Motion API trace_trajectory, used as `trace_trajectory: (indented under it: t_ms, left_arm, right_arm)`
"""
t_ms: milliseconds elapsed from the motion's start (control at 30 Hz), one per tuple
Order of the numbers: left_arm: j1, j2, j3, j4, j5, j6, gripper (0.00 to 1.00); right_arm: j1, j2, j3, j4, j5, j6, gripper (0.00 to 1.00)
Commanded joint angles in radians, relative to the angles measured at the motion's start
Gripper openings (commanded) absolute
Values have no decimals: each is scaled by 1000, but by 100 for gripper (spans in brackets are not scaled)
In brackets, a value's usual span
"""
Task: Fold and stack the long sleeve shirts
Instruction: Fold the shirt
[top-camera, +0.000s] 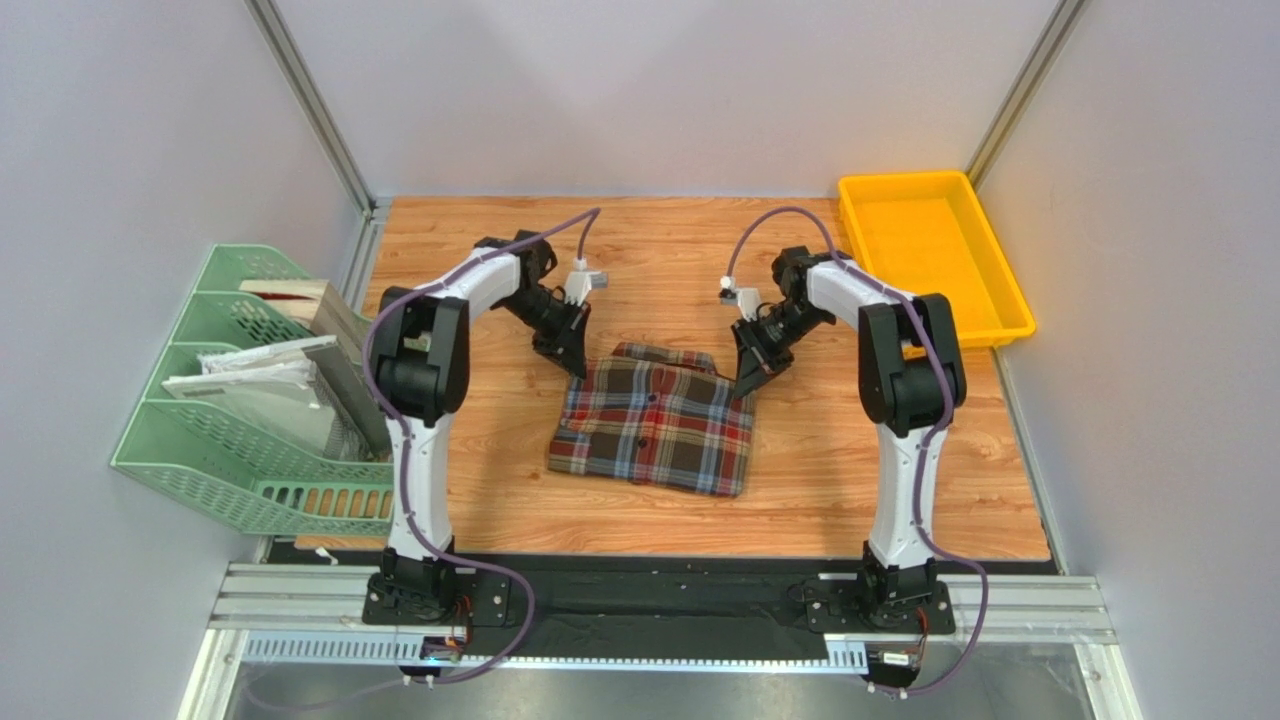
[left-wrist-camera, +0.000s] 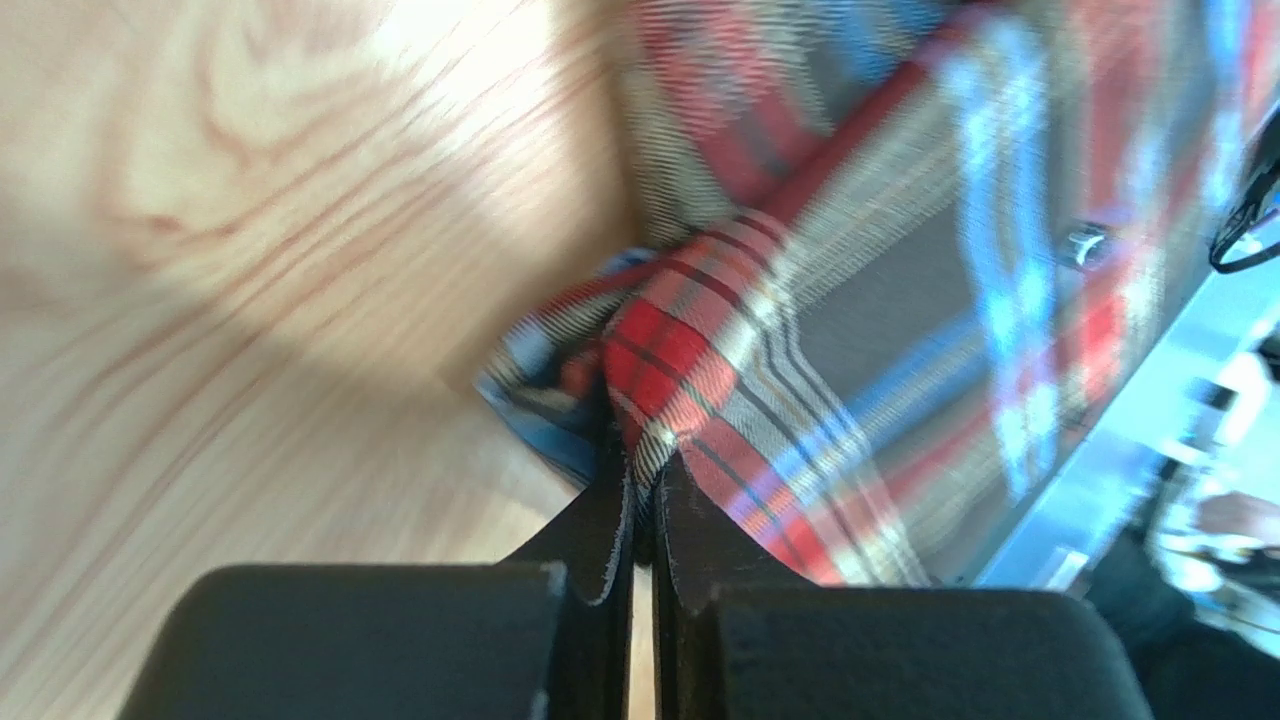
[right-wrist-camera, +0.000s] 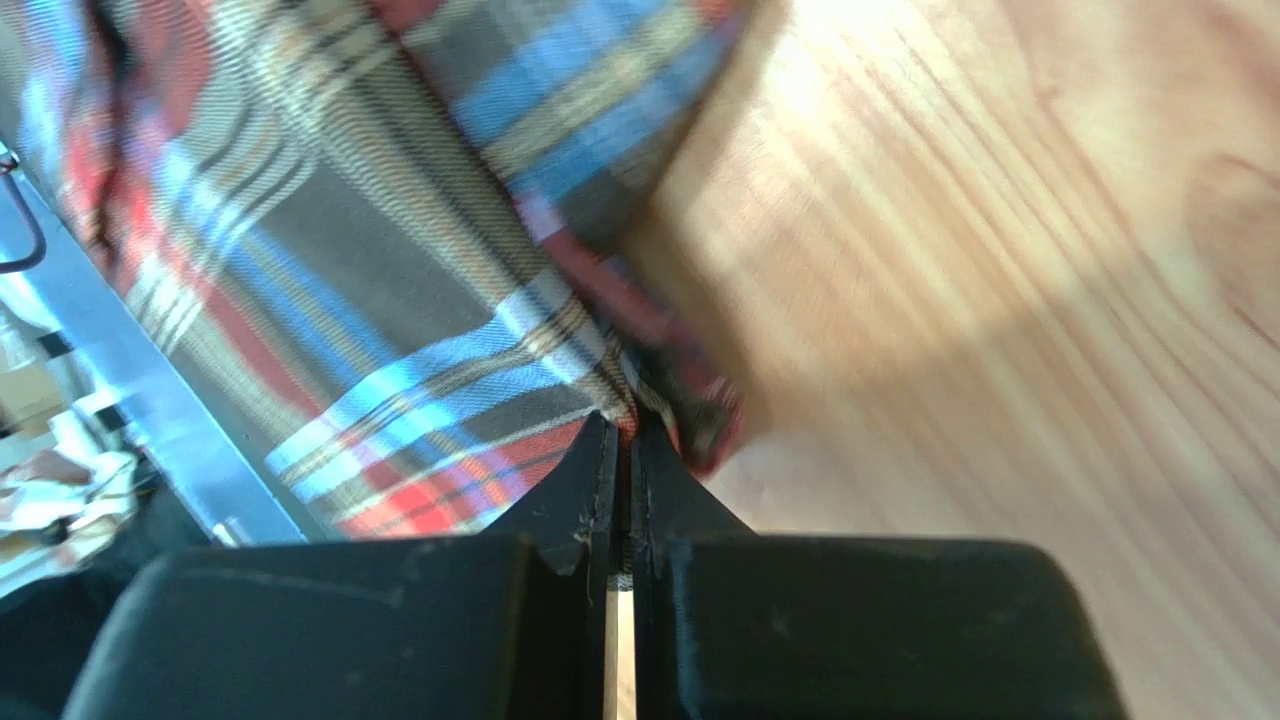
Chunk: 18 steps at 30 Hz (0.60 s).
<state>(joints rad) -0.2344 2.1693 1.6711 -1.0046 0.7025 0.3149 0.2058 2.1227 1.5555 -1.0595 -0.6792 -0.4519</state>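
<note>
A folded plaid long sleeve shirt (top-camera: 657, 423) in brown, red, blue and cream lies mid-table. My left gripper (top-camera: 573, 360) is shut on its far left corner; in the left wrist view the cloth (left-wrist-camera: 842, 315) is pinched at the fingertips of that gripper (left-wrist-camera: 637, 443). My right gripper (top-camera: 747, 375) is shut on the far right corner, and the right wrist view shows the plaid fabric (right-wrist-camera: 376, 285) caught between the tips of this gripper (right-wrist-camera: 624, 428). Both pinched corners sit slightly raised off the wood.
A yellow tray (top-camera: 935, 255) stands at the back right. A green file rack (top-camera: 241, 398) with papers stands at the left edge. Bare wooden tabletop (top-camera: 902, 495) surrounds the shirt.
</note>
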Motion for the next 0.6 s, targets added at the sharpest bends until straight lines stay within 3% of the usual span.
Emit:
trace_trajectory:
  t_ms: [0, 300, 333, 367, 400, 433, 500, 567]
  left_arm:
    - [4, 23, -11, -22, -37, -53, 0]
    - [-8, -181, -298, -42, -5, -16, 0]
    - [-8, -210, -330, -37, 15, -11, 0]
    - [-8, -268, -387, -32, 28, 2, 3]
    - [-8, -299, -411, -31, 50, 19, 18]
    - [-8, -331, -434, -32, 66, 36, 26]
    - [-8, -408, -424, -46, 57, 120, 39]
    - [-6, -463, -368, -80, 41, 233, 45]
  right_arm:
    - [15, 34, 11, 24, 29, 1, 0]
    - [67, -202, -382, 64, 6, -2, 0]
    - [67, -261, -424, 56, -8, -4, 8]
    - [67, -292, -434, 29, -14, -7, 19]
    - [69, -318, -431, 0, -41, -16, 29]
    - [67, -364, -407, -34, -57, -27, 44]
    - [66, -400, -361, -137, -106, -53, 47]
    - [63, -438, -298, -158, -128, -35, 47]
